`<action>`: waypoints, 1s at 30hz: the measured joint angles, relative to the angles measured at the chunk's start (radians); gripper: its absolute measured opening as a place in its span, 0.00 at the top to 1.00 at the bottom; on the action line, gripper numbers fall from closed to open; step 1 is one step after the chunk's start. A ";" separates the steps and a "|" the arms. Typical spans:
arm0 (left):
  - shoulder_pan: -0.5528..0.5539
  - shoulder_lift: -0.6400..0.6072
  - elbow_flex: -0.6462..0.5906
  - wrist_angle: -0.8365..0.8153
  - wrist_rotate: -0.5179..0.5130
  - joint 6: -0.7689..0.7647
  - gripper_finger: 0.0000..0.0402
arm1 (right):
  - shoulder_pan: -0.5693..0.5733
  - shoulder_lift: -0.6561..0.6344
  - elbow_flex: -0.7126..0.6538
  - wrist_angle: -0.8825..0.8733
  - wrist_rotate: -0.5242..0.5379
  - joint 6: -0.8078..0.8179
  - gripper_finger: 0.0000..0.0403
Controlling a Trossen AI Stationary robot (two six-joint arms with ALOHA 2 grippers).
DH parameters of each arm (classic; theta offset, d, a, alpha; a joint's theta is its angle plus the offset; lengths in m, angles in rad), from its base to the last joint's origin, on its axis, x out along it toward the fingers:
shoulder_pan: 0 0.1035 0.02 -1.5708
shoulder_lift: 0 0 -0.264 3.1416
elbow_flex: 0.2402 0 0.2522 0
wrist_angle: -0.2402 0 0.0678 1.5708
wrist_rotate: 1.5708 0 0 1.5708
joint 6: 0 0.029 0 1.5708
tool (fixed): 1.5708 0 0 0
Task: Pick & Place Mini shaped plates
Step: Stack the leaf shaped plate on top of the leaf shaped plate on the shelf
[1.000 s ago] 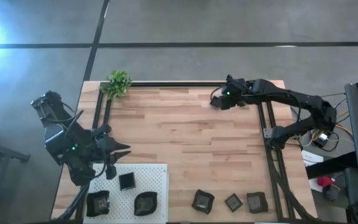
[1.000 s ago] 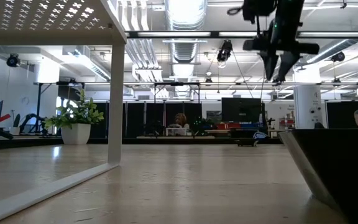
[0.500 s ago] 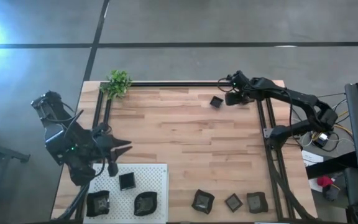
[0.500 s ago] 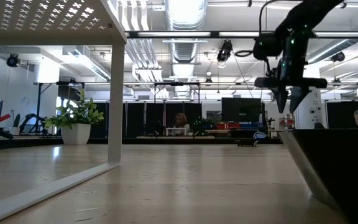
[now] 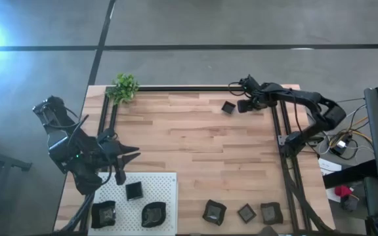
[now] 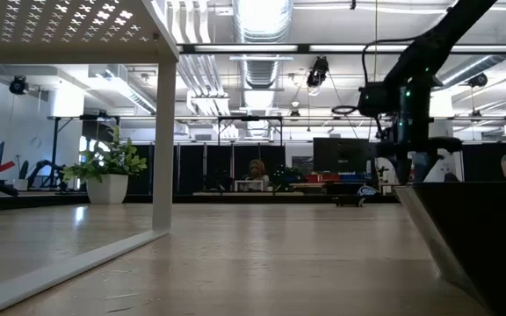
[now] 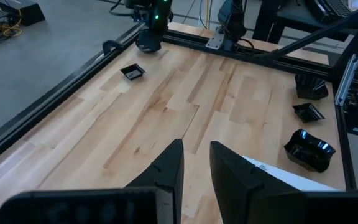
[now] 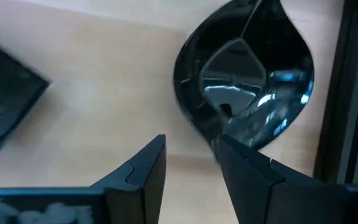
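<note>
Right gripper (image 5: 247, 105): at the worktop's (image 5: 195, 151) far edge beside the right rail – your right wrist view shows its fingers (image 8: 143, 169) slightly parted, gripping nothing, over a glossy rounded dish (image 8: 244, 74).
Square dish (image 5: 228, 107): just beside that gripper; from above you see only this 1, not the rounded one.
Left gripper (image 5: 128, 156): near the white perforated board (image 5: 165, 191), fingers (image 7: 166, 167) narrowly apart, empty.
On the board: 3 mini shaped plates (image 5: 134, 191).
Near edge, right: 3 more dishes (image 5: 214, 212) in a row – your left wrist view also shows them.
Plant (image 5: 125, 87): far left corner.
Low view: 1 arm hanging, 1 dark dish large at the right edge.
</note>
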 joint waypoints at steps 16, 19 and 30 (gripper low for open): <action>0.001 -0.001 0.000 0.003 0.002 -0.031 0.82 | -0.014 0.177 0.035 0.028 0.073 -0.050 0.78; 0.001 -0.001 0.000 0.003 0.003 -0.031 0.82 | -0.013 0.168 0.035 0.028 0.086 -0.067 0.92; 0.001 -0.001 0.000 0.003 0.003 -0.027 0.82 | 0.027 -0.019 0.034 -0.056 0.109 -0.146 0.98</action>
